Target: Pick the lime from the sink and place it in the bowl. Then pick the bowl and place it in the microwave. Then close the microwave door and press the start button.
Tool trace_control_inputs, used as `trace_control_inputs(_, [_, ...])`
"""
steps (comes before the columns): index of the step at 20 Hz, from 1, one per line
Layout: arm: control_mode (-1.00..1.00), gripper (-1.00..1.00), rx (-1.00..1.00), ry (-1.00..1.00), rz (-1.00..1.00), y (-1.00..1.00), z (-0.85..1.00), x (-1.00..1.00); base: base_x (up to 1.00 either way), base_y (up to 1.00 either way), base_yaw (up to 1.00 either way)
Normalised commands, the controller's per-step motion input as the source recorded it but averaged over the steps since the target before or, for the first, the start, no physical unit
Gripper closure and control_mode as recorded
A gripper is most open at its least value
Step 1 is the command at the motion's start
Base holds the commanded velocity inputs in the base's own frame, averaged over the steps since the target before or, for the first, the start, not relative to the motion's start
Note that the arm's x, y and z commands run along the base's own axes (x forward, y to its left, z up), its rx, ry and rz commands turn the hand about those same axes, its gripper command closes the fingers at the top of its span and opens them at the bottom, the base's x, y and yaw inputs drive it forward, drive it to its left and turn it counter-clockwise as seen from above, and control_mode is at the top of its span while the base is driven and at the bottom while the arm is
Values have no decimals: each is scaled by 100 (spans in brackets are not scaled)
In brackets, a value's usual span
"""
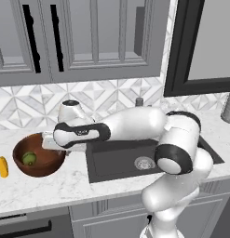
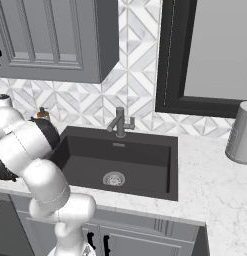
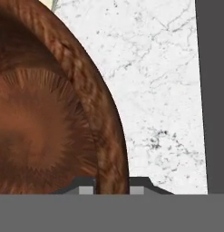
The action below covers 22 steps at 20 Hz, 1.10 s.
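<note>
At the far left of the white marbled surface (image 1: 65, 186) lies an elongated yellow-orange item (image 1: 3, 167), near the front edge. Just to its right stands the bowl (image 1: 42, 165) of reddish-brown wood, with the lime (image 1: 29, 158) resting inside it on the left of its floor. The hand (image 3: 112, 189) sits at the bowl's right rim: in the hand view one finger is inside the wall and the other outside, so the hand is clamped on the bowl's rim. The bowl itself rests on the surface, just left of the sink (image 1: 111, 162).

The sink is a dark grey basin sunk into the surface, with a round metal drain (image 2: 114, 178) in its floor and a grey faucet (image 2: 120, 122) at its far edge. A small bottle with a brown cap (image 2: 42, 114) stands near the sink's far left corner. Right of the sink the surface runs on to a grey cylinder (image 2: 241, 132) standing near the wall.

Behind everything, the wall is tiled in a pale geometric pattern (image 2: 135, 65). Grey cabinet doors (image 1: 79, 37) with black handles hang above the left part, and a dark-framed window (image 2: 210, 55) is set in the wall to the right. Grey cabinet fronts (image 1: 111, 218) run below the surface.
</note>
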Motion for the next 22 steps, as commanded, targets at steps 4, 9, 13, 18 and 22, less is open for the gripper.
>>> trace_control_inputs(4, [-100,100,22,-18,-13,-50,100,-47,0,0,0])
trace_control_inputs(9, [-100,100,12,0,-26,-75,80,-49,0,0,0])
trace_control_inputs(13, [-100,100,3,0,-36,-88,74,-51,0,0,0])
trace_control_inputs(18, [-100,100,1,0,-43,-82,85,-44,0,0,0])
trace_control_inputs(22, [-100,100,0,5,-46,-74,78,-42,0,0,0])
